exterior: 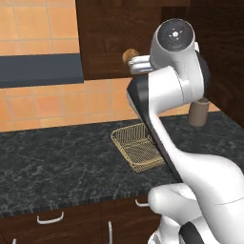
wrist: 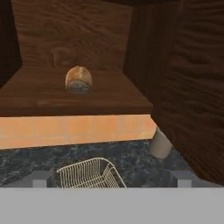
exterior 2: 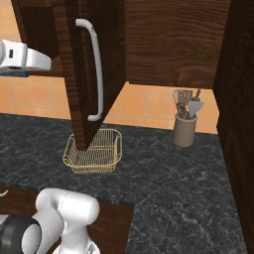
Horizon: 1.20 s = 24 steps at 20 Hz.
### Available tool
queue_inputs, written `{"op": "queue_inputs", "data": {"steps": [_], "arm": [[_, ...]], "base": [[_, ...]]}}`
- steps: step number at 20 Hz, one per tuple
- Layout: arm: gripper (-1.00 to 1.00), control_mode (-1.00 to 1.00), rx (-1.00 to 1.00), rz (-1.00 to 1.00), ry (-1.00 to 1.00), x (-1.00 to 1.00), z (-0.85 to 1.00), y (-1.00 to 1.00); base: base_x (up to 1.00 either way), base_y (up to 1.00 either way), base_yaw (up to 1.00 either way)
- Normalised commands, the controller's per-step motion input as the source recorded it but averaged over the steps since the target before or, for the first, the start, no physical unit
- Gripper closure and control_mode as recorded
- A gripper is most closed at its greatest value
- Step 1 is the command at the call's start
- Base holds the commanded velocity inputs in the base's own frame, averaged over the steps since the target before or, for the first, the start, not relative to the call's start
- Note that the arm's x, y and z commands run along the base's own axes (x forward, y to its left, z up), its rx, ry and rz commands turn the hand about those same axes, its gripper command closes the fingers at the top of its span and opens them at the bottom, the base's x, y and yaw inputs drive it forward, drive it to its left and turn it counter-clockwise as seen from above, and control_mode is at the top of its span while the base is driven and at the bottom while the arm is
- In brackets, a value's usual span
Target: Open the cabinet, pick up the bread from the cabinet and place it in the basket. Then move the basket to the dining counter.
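The cabinet (exterior 2: pixel 163 39) has its door (exterior 2: pixel 74 74) swung open, the silver bar handle (exterior 2: pixel 96 69) facing out. The bread (wrist: pixel 78 80), a small golden-brown roll, sits on the cabinet's shelf (wrist: pixel 65 98) and also peeks out beside the arm as bread (exterior: pixel 128 56). My gripper (wrist: pixel 111 179) is open and empty. It hangs in front of the shelf and about level with it, a short way from the roll. The basket (exterior: pixel 136 145) of yellow wire stands empty on the black granite counter (exterior: pixel 57 157), under the cabinet; basket (exterior 2: pixel 94 151), basket (wrist: pixel 89 174). The dining counter is out of view.
A beige utensil holder (exterior 2: pixel 184 126) stands on the granite to the right of the basket. The open door (wrist: pixel 192 87) stands close on the hand's right. A dark range hood (exterior: pixel 40 69) juts out at the left. Drawers (exterior: pixel 50 218) run below the counter edge.
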Motion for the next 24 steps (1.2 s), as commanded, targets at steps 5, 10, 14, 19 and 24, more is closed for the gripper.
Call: {"op": "queue_inputs", "data": {"steps": [5,10,14,19,24], "arm": [[-1.0,-1.0,0.16,0.26,-0.17,0.84,-0.34,-0.02],[-1.0,-1.0,0.05,0.14,-0.04,0.65,-0.08,-0.13],[-1.0,-1.0,0.0,0.04,0.12,0.53,0.05,-0.08],[-1.0,-1.0,0.02,0.07,0.18,0.72,0.01,0.0],[-1.0,-1.0,0.0,0.0,0.08,0.71,0.02,0.0]], "base": [[0.0,0.0,0.0],[0.0,0.0,0.0],[0.0,0.0,0.0],[0.0,0.0,0.0],[0.0,0.0,0.0]]}}
